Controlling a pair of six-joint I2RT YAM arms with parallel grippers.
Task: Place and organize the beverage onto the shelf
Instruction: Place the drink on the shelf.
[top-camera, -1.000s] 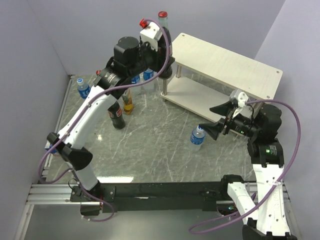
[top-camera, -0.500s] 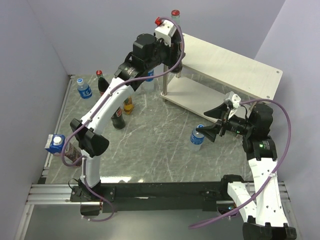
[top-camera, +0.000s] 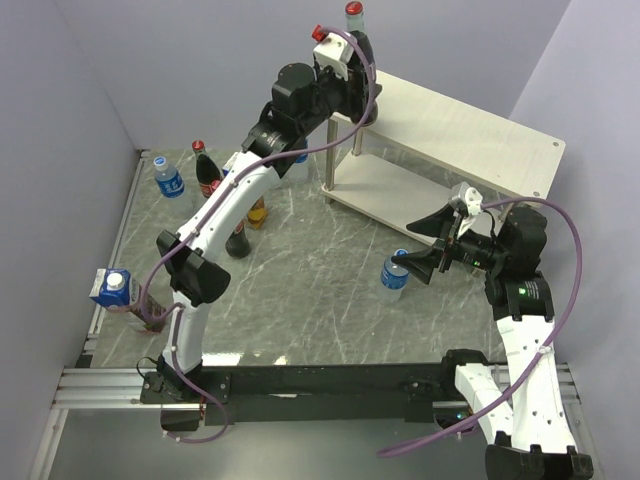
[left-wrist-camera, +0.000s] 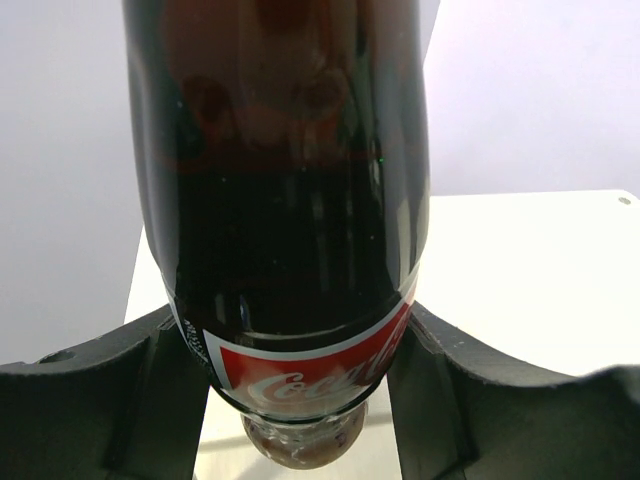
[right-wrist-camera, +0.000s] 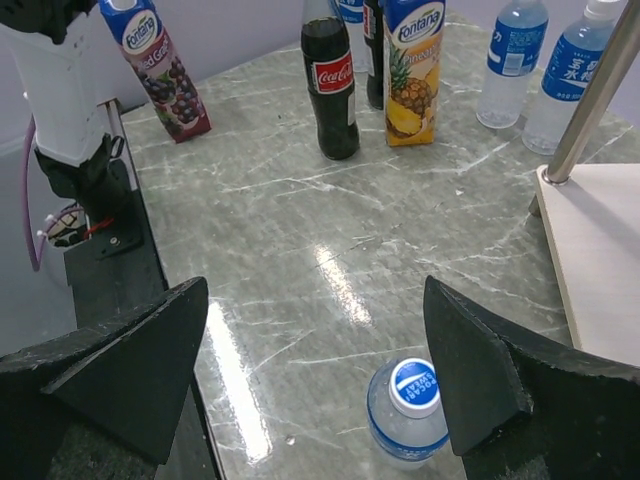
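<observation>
My left gripper (top-camera: 360, 85) is shut on a dark cola bottle (top-camera: 356, 40) with a red cap, held upright over the left end of the shelf's (top-camera: 470, 130) top board. In the left wrist view the bottle (left-wrist-camera: 290, 200) fills the gap between both fingers (left-wrist-camera: 120, 400), with the pale board (left-wrist-camera: 520, 270) behind; I cannot tell if its base touches. My right gripper (top-camera: 425, 245) stands open just right of a small water bottle (top-camera: 393, 278). That blue-capped bottle (right-wrist-camera: 410, 405) stands on the table below the right gripper (right-wrist-camera: 315, 370), near its right finger.
On the marble table's left stand two cola bottles (right-wrist-camera: 330, 85), a pineapple carton (right-wrist-camera: 412, 70), a grape carton (right-wrist-camera: 155, 65) and two water bottles (right-wrist-camera: 510, 60). Another water bottle (top-camera: 167, 178) stands far left. A shelf leg (right-wrist-camera: 590, 90) and lower board (right-wrist-camera: 600, 260) lie right.
The left arm has carried the cola bottle to the right, to over the shelf's left end. The right gripper shifted slightly toward the water bottle, then held still.
</observation>
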